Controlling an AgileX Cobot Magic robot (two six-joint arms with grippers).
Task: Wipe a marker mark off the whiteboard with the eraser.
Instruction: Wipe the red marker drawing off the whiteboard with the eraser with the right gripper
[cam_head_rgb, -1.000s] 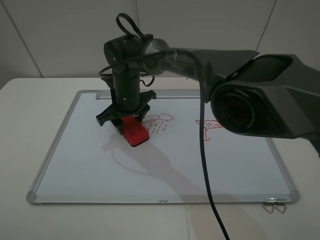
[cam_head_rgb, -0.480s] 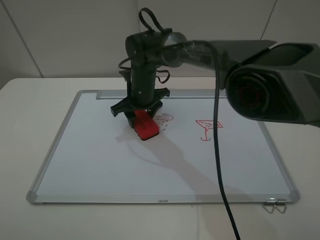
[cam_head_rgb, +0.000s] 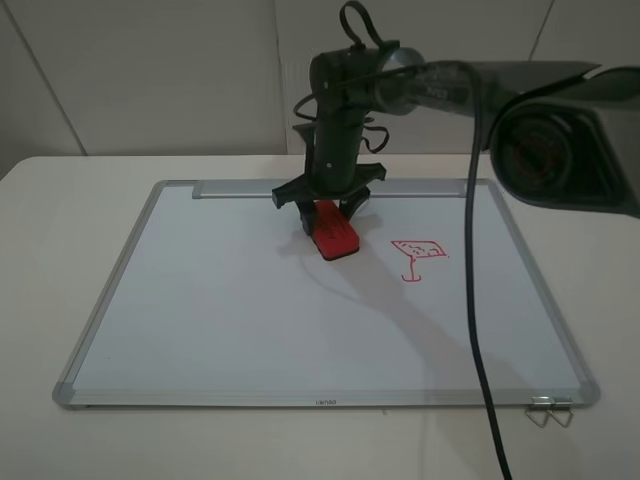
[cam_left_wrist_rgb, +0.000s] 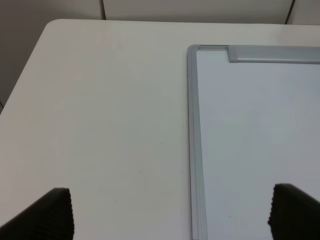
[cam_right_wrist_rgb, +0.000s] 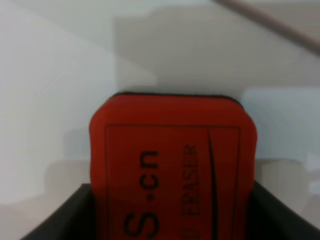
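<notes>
The whiteboard (cam_head_rgb: 250, 310) lies flat on the table, its tray bar along the far edge. My right gripper (cam_head_rgb: 327, 212) reaches down over its far middle, shut on the red eraser (cam_head_rgb: 335, 240), whose felt base rests on the board. In the right wrist view the eraser (cam_right_wrist_rgb: 172, 170) fills the space between dark fingers (cam_right_wrist_rgb: 75, 215). No cloud mark shows in any view; the board beside the eraser is bare white. My left gripper (cam_left_wrist_rgb: 172, 217) hangs open well short of the whiteboard's (cam_left_wrist_rgb: 250, 125) far left corner, holding nothing.
A red cocktail-glass drawing (cam_head_rgb: 418, 257) sits just right of the eraser. The right arm's black cable (cam_head_rgb: 478, 330) hangs across the board's right half. A metal clip (cam_head_rgb: 548, 410) lies at the board's front right corner. White walls stand close behind the table.
The right gripper has swept the eraser rightwards and toward the far edge, across the spot where the cloud drawing was. That drawing faded and no longer shows.
</notes>
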